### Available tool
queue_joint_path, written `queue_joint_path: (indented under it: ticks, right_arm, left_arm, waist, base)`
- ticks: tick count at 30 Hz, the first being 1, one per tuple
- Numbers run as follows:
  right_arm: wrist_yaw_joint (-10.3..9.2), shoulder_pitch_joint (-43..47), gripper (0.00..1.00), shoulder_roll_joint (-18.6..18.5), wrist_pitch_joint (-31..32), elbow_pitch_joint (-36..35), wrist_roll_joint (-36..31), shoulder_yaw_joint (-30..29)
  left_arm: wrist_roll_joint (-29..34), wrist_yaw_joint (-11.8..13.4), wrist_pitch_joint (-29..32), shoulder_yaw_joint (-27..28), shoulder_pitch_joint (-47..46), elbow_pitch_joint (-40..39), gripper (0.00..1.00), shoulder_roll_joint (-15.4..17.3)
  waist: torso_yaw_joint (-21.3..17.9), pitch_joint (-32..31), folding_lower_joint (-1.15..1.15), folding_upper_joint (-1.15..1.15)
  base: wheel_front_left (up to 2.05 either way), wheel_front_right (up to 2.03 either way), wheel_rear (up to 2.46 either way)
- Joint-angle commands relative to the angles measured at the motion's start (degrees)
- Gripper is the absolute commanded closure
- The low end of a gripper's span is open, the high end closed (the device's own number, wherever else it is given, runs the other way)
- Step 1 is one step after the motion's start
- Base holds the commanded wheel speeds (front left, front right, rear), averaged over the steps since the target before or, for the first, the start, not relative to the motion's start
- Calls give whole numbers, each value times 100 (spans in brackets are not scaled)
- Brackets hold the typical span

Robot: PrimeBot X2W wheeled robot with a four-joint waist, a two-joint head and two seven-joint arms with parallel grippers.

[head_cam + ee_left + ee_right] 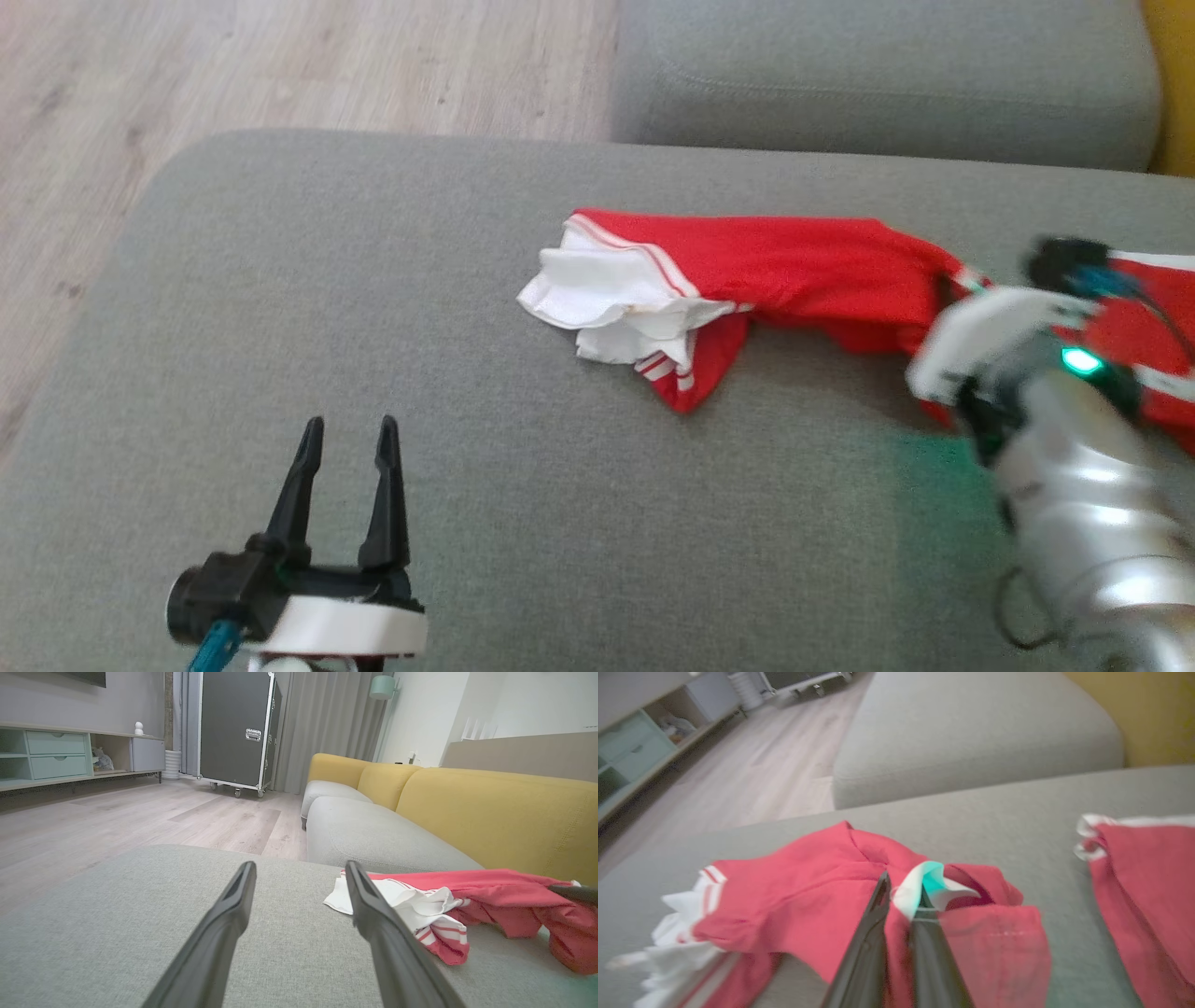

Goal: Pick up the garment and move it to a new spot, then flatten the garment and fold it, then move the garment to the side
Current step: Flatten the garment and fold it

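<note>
On the grey fabric sofa seat (373, 308), the right gripper (903, 891) pinched the red garment with white striped trim (775, 271) while the left gripper (352, 425) hung open.
The garment lay bunched lengthwise across the seat's right part, its white hem end well apart from the left gripper. The right jaws were clenched on a fold of red cloth, probably a hold for carrying the garment to a new spot; the left jaws stood released low over bare cushion, likely free for the flattening. The right wrist view revealed that pinch, which the head view blurred behind the pale forearm (1074, 485), and a second red stretch (1148, 882) lying apart; whether it joined the same garment could not be told. The left wrist view added the yellow backrest (490, 812) behind.
</note>
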Motion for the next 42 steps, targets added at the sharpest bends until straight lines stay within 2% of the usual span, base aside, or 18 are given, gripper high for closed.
queue_joint_path:
  ticks: [1, 2, 3, 4, 7, 10, 15, 18, 20, 23, 25, 31, 32, 36, 42]
  right_arm:
    - [-5, -373, 100, -206, -212, 145, -469, -523]
    - [-5, -390, 57, -279, -293, 224, -703, -781]
    - [-5, -400, 0, -326, -375, 260, -939, -1021]
    - [-5, -400, 0, -326, -375, 260, -939, -1021]
    - [-5, -422, 0, -267, -441, 219, -1638, -1582]
    - [-5, -426, 0, -82, -559, -100, -2331, -1899]
    - [-5, -499, 0, 151, -980, -537, -3034, -1927]
    - [-5, -741, 0, 161, -1314, -127, -2423, -1124]
    - [-5, -773, 0, 163, -1368, -218, -1780, -357]
    - [-5, -212, 0, 164, -1375, -1435, -644, 852]
    - [-5, 335, 0, 164, -1376, -2335, -253, 1242]
    - [-5, 2050, 0, 165, -1377, -4335, -37, 1389]
    - [-5, 2570, 0, 165, -1377, -4774, -68, 1353]
    - [-5, 3207, 0, 165, -1378, -5280, 54, 1245]
    - [-5, 3262, 0, 165, -1378, -5601, 40, 1216]
  left_arm:
    - [13, -31, -29, 83, -352, -185, 0, -10]
    - [8, -30, -29, 63, -372, -182, 0, -10]
    - [2, -27, -29, 46, -389, -178, 0, -10]
    - [2, -27, -29, 46, -389, -178, 0, -10]
    - [-11, -17, -29, 30, -417, -156, 0, -10]
    - [-14, -2, -29, 57, -424, -125, 0, -10]
    - [1, -6, -29, 165, -479, -175, 0, -10]
    - [-6, -22, -29, 179, -539, -208, 0, -10]
    - [-27, -21, -29, 216, -568, -243, 0, -10]
    - [-85, -2, -29, 284, -586, -318, 0, -10]
    - [-97, 16, -29, 344, -584, -366, 0, -10]
    - [-109, 29, -29, 344, -584, -434, 0, -10]
    - [-107, 21, -29, 354, -590, -410, 0, -10]
    - [-92, -20, -29, 402, -624, -329, 0, -10]
    - [136, -134, -29, 294, -892, -141, 0, 90]
  waist:
    - [84, 104, -1, 0]
    - [99, 120, -1, 0]
    - [110, 135, -1, 0]
    - [110, 135, -1, 0]
    - [106, 155, -1, 0]
    - [30, 125, -1, 0]
    - [-209, 82, -1, 0]
    - [-321, 35, -1, 0]
    - [-431, 22, -1, 0]
    - [-647, 33, -1, 0]
    - [-798, 59, -1, 0]
    - [-1083, 155, -1, 0]
    - [-1146, 179, -1, 0]
    - [-1275, 262, -1, 0]
    - [-1453, 495, -1, 0]
  base:
    - [0, 0, 0]
    - [0, 0, 0]
    - [0, 0, 0]
    - [0, 0, 0]
    - [0, 0, 0]
    - [0, 0, 0]
    - [0, 0, 0]
    - [0, 0, 0]
    - [0, 0, 0]
    - [0, 0, 0]
    - [0, 0, 0]
    - [0, 0, 0]
    - [0, 0, 0]
    - [0, 0, 0]
    - [0, 0, 0]
